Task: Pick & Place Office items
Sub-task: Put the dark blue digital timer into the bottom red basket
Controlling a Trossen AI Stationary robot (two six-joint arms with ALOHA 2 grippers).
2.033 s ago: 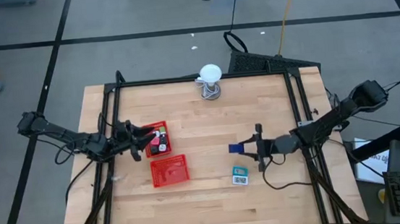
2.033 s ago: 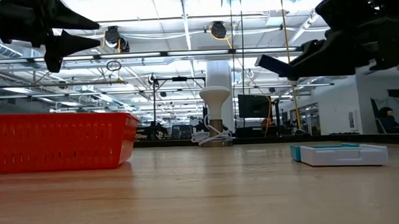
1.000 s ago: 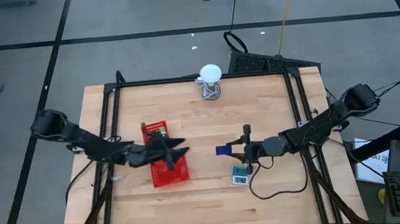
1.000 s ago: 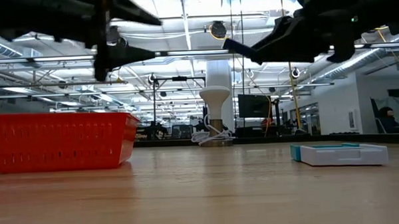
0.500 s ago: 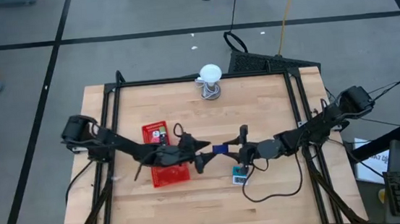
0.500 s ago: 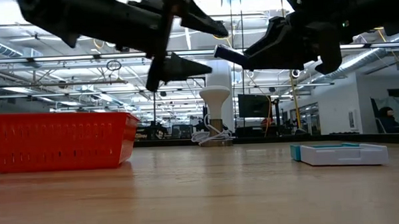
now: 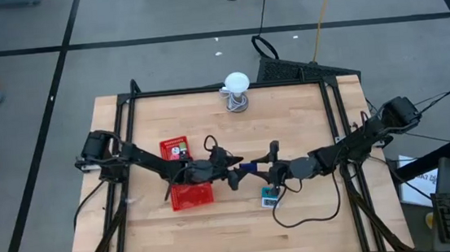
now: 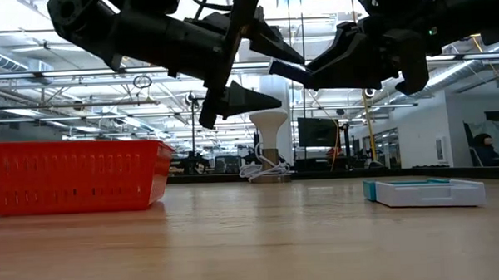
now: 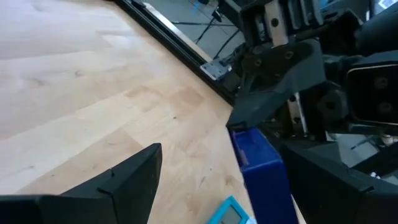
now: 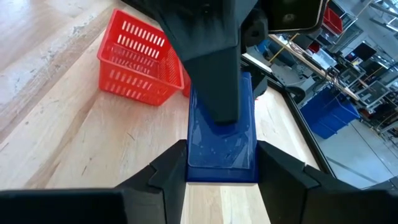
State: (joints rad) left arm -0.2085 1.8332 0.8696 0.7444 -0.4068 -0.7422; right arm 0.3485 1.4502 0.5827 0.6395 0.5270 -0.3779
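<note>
Above table (image 7: 306,119), blue box (image 10: 221,144) half-hidden between pincers.

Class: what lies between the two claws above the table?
A blue block, gripped by the right claw, with the open left claw closing around its far end; clearest in the wrist views.

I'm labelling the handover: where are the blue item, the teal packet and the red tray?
blue item (image 10: 221,144), right wrist view, its flat top face.
teal packet (image 7: 270,196), high view, its visible top.
red tray (image 8: 68,175), low view, its mesh side wall.

Overhead looking down, tabletop-level sideways, two close wrist views (shared table (image 7: 305,111))
</note>
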